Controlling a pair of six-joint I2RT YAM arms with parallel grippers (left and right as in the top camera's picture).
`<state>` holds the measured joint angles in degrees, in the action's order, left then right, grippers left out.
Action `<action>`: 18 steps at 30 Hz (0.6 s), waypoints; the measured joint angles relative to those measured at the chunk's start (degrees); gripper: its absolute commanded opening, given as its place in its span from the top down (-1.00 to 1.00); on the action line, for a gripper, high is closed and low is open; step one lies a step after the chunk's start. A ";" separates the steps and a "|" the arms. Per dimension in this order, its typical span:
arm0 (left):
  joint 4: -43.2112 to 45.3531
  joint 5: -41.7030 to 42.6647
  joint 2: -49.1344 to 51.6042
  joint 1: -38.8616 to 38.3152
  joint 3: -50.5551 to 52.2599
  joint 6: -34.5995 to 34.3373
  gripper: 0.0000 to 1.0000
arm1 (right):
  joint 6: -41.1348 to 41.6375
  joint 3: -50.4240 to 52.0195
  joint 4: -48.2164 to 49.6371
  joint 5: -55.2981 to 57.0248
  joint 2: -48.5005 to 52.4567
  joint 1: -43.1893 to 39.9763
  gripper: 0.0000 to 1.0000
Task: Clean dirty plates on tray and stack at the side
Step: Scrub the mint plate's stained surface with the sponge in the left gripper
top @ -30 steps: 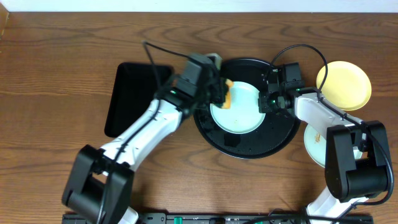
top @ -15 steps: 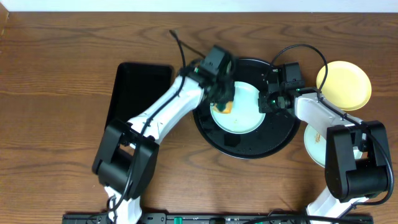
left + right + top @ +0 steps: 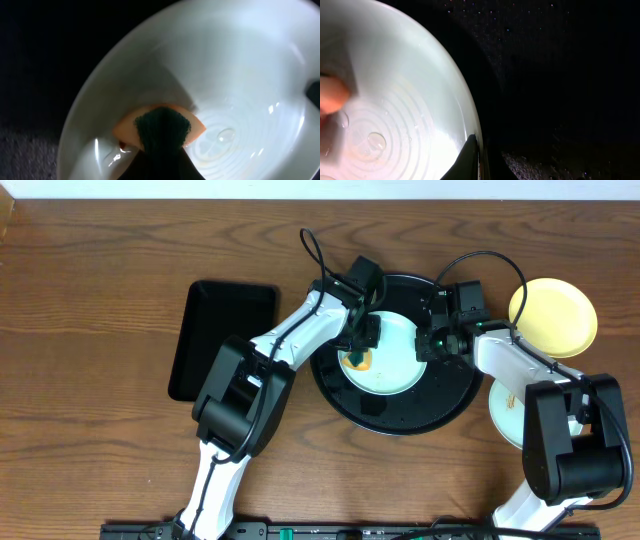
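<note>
- The large round glossy black tray [image 3: 400,412] is sitting on the brown wooden counter [image 3: 90,280], right of centre in the overhead view.
- A pale mint-white round plate [image 3: 398,370] is lying inside this tray, toward its left half, with black tray floor showing around it.
- The left claw [image 3: 362,348] is reaching over the left part of this plate. Its fingers are pressed onto an orange sponge with a dark green scouring face [image 3: 357,361].
- In the left wrist view, the sponge [image 3: 161,127] is bearing on the plate's inner surface [image 3: 240,75]. Wet streaks and a droplet are showing just beside it, and a small brownish mark is sitting at its left corner.
- The right claw [image 3: 427,345] is pinching the plate's right rim. In the right wrist view, the rim appears as a thin white line running between the dark fingers [image 3: 467,161], though the lower frame edge is cutting off the contact.
- A pale yellow round plate [image 3: 553,315] is lying on the counter right of the round tray, near it but not touching.
- A second pale mint-white plate [image 3: 500,420] is lying on the counter nearer the robot, partly covered by the right arm.
- A smaller rectangular black tray [image 3: 215,340] is sitting on the counter left of the round tray.
</note>
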<state>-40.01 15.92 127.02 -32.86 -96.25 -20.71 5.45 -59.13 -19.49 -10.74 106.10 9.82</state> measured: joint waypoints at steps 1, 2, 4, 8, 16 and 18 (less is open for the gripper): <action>0.55 -0.24 -0.02 0.02 0.00 0.22 0.85 | 0.00 0.00 0.00 0.00 0.00 0.00 0.98; 1.09 -0.59 -0.04 0.07 0.00 0.33 0.85 | 0.00 0.00 0.00 0.00 0.00 0.00 0.97; 1.49 -1.38 -0.04 0.09 0.00 0.85 0.85 | 0.00 0.00 0.02 0.00 0.00 0.00 0.98; 2.16 -2.93 -0.04 0.09 0.00 1.68 0.85 | 0.00 0.00 0.00 0.00 0.00 0.00 0.98; 3.08 -3.72 -0.04 1.25 0.00 2.16 0.85 | 0.00 0.00 0.00 0.00 0.00 0.00 0.98; 3.06 -3.65 -0.04 1.60 0.00 2.36 0.85 | 0.02 0.00 0.02 0.00 0.00 0.00 0.97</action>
<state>-36.95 12.27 126.98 -31.27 -96.25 -18.35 5.48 -59.13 -19.46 -10.74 106.10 9.82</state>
